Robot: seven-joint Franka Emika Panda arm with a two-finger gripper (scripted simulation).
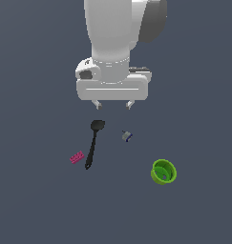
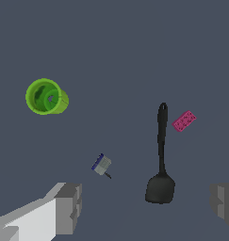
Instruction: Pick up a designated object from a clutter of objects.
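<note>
Our gripper [image 1: 113, 104] hangs above the surface with its two short grey fingers [image 1: 96, 103] wide apart; it holds nothing and touches nothing. In the wrist view we see the blocky, matte finger pads [image 2: 69, 208] far from each other at the two sides of the picture.

Nearest to the gripper lies the black spatula [image 1: 93, 143], smooth and dark, with a rounded flat head and a thin straight handle. In the exterior view its head is just under the fingers, and the long axis runs from about 12 o'clock at the head to about 6 o'clock, slightly toward 7, at the handle end. It lies flat on the plain grey-blue floor [image 1: 36, 200].

At about 3 o'clock from the head rests a tiny grey-blue piece [image 1: 127, 136], angular in shape. Near the handle end, at 9 o'clock, lies a small pink studded brick [image 1: 77, 157], apart from the handle. Farther, toward 4 o'clock, a bright green cup [image 1: 163, 172] stands upright, round and glossy.
</note>
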